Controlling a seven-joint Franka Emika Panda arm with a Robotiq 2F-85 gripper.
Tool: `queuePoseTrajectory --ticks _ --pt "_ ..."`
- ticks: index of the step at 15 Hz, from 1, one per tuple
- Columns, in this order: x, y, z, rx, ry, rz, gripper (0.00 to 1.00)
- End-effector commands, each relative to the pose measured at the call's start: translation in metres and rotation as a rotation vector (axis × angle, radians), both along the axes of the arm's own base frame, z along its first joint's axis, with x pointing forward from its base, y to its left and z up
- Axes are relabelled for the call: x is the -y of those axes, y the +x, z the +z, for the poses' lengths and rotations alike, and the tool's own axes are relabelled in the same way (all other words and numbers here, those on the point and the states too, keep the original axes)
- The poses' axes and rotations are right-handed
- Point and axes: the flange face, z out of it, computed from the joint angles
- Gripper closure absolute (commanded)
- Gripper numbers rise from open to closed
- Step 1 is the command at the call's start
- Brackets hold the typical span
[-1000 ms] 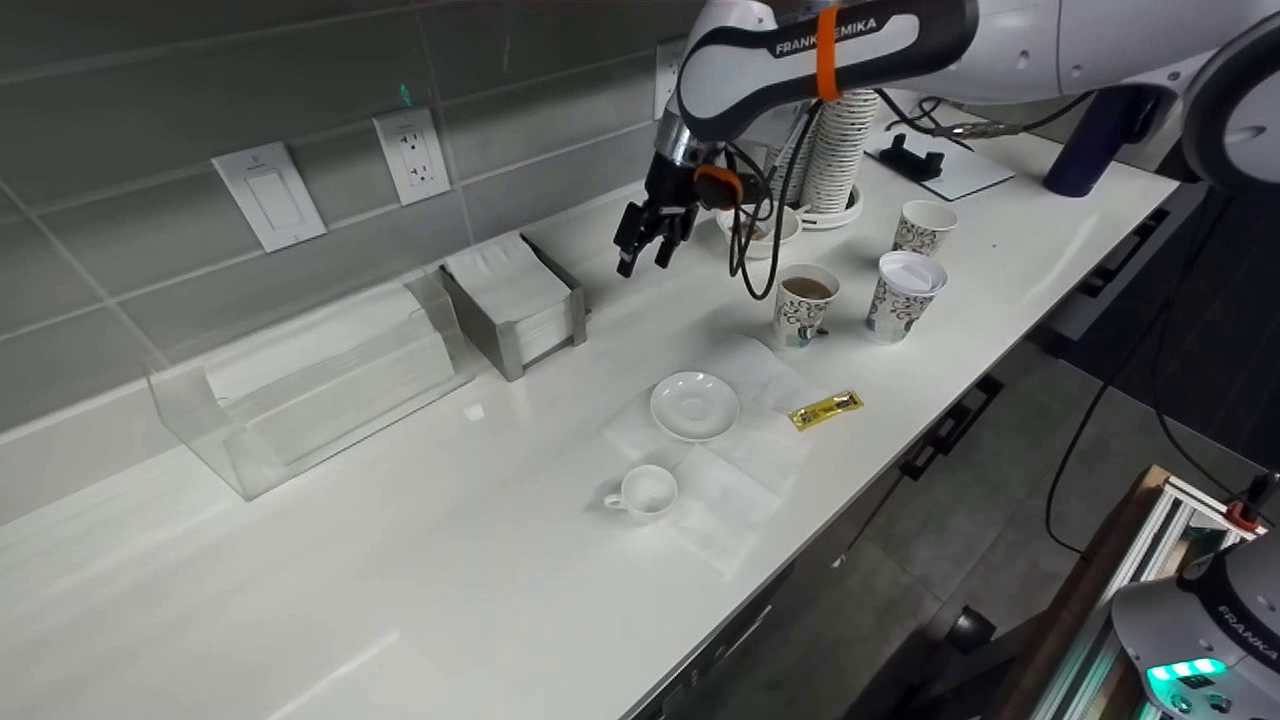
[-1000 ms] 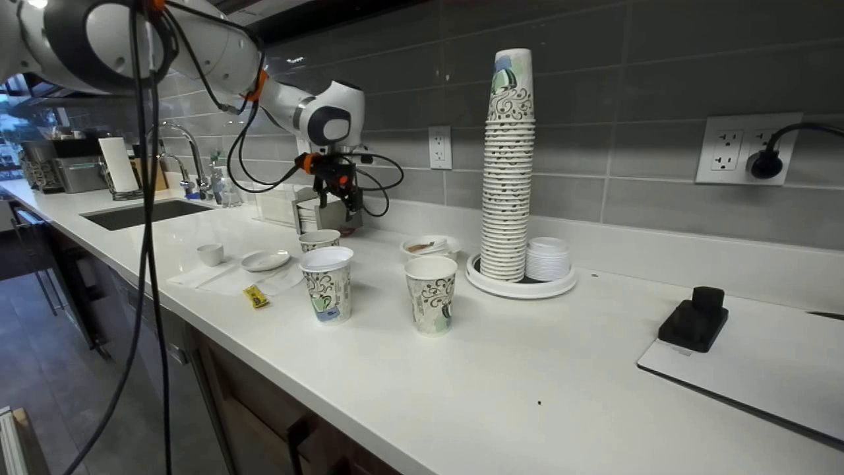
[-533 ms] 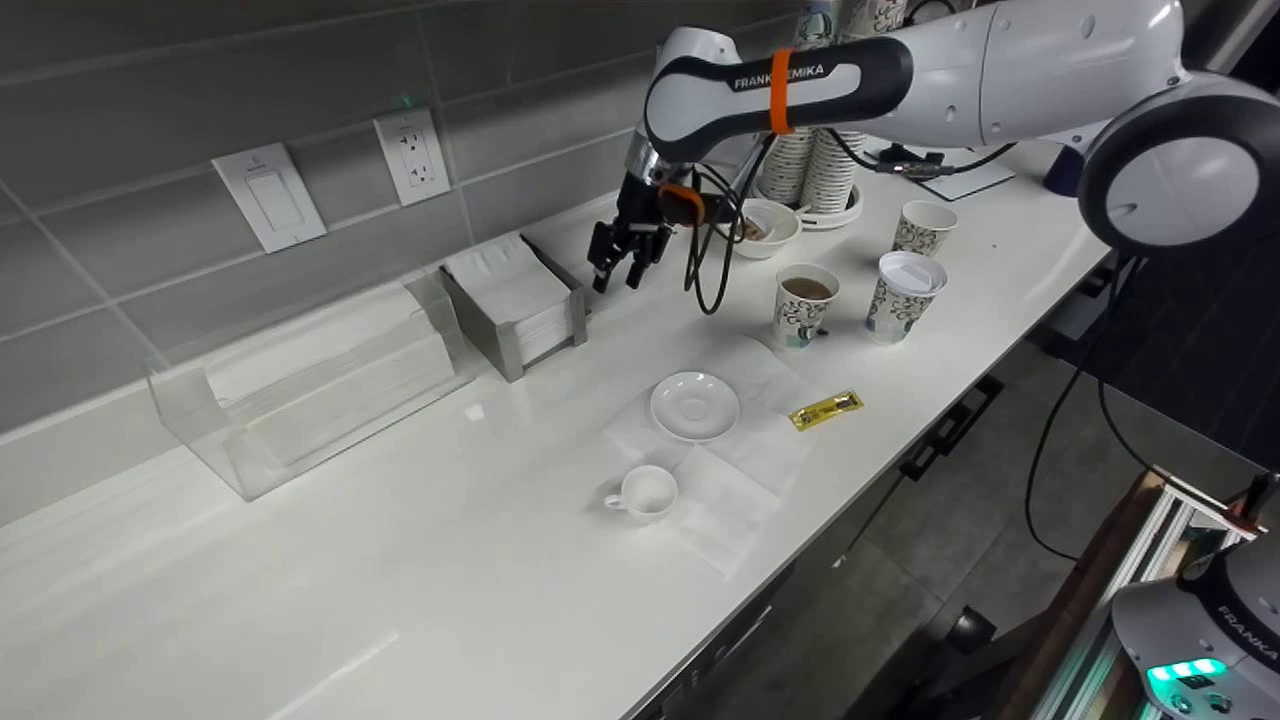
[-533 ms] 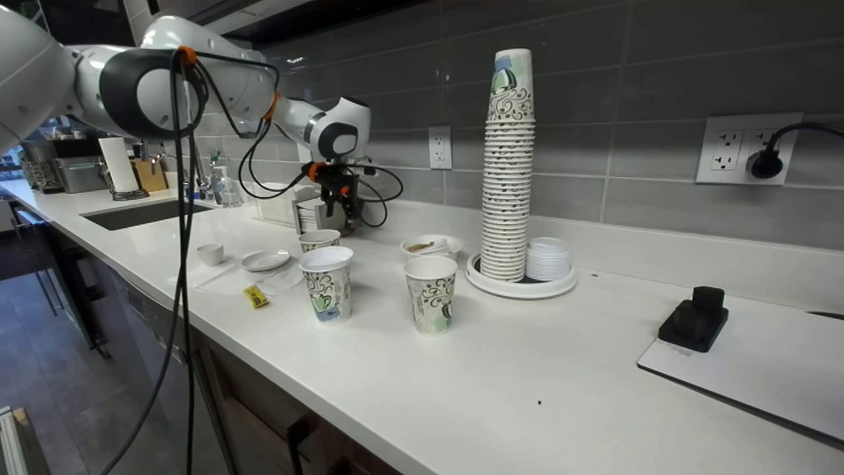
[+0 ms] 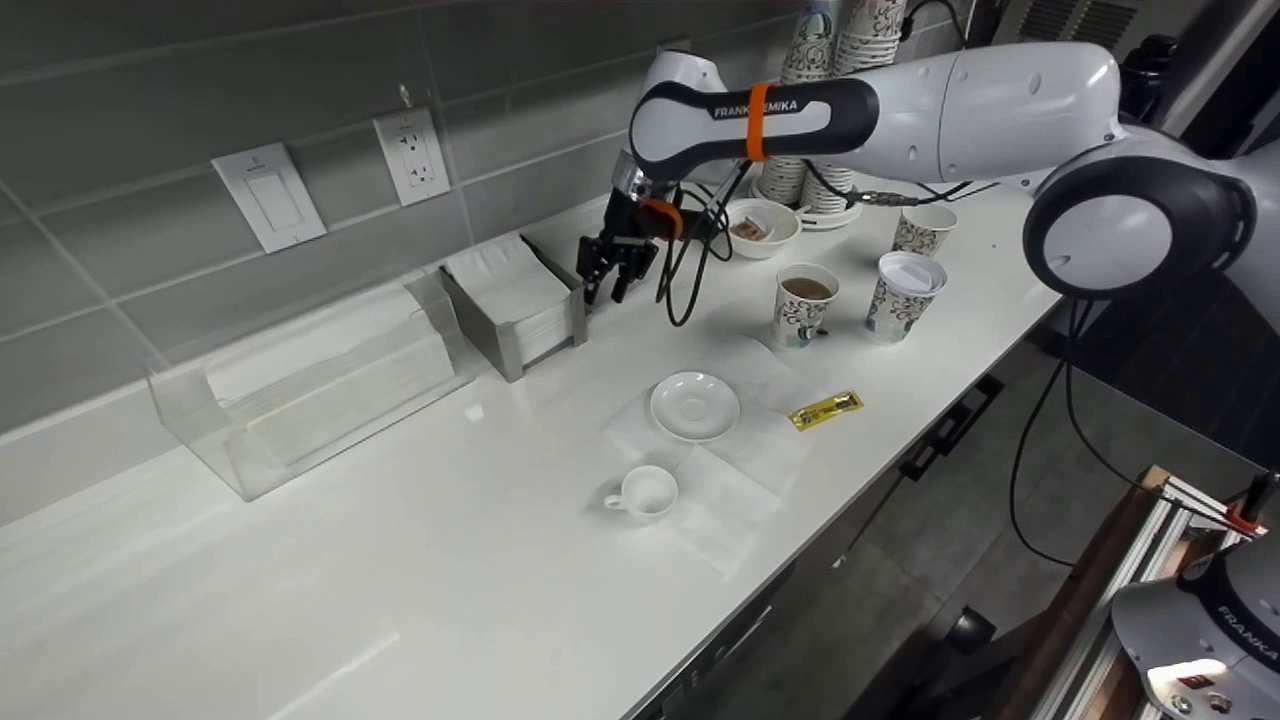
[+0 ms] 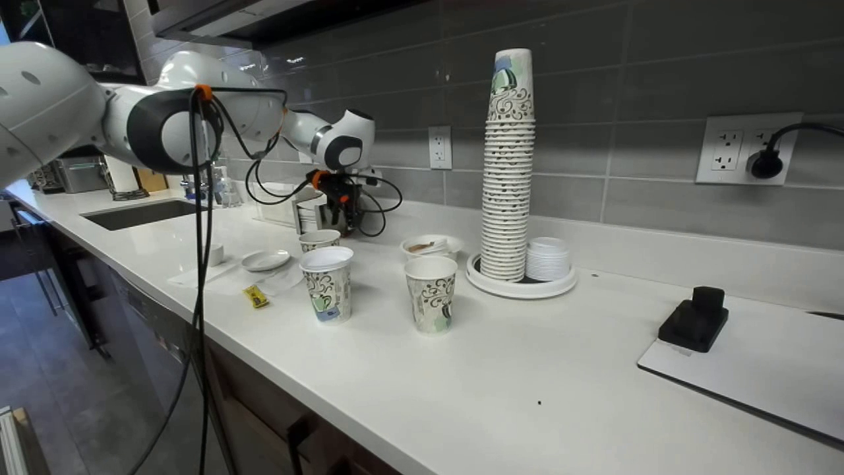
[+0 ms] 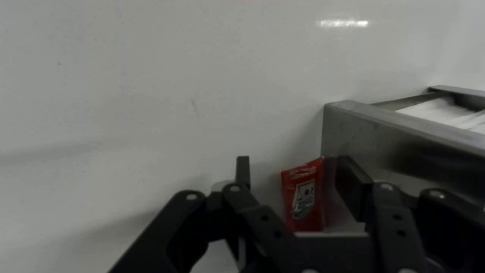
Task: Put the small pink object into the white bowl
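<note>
A small red packet [image 7: 303, 197] with a pale label is the only small reddish object in the wrist view. It is close beside the steel wall of the napkin holder [image 7: 394, 132], which mirrors it. My gripper [image 7: 295, 170] is open, with one finger on each side of the packet. The right finger is by the holder wall; I cannot tell whether they touch. The gripper [image 5: 603, 296] is low beside the holder in an exterior view. The white bowl [image 5: 770, 248], with brownish things in it, stands to the right of the gripper; it also shows in an exterior view [image 6: 452, 251].
Patterned paper cups [image 5: 800, 325], one with brown liquid, stand near the bowl. Tall cup stacks [image 6: 508, 198] stand on a round tray. A saucer [image 5: 695, 405], a small white cup [image 5: 648, 492] and a yellow packet [image 5: 826, 410] lie towards the front. Cables [image 5: 690, 290] hang from the wrist.
The arm has moved down and towards the napkin holder. The gripper is now lower, close beside the holder's side, and the bowl is less covered by the wrist and cables.
</note>
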Motion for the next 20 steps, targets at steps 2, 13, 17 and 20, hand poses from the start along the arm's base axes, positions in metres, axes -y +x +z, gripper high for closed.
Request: queuePoseTrajectory --ticks 2,13,17,20 --pt "-0.004 0.008 -0.012 -0.039 0.038 -0.044 0.42" --pt "-0.018 0.009 -0.020 -0.058 0.076 -0.044 0.55" --pt "-0.021 0.009 -0.026 -0.060 0.075 -0.048 0.56" --pt "-0.018 0.011 -0.025 -0.050 0.074 -0.060 0.69"
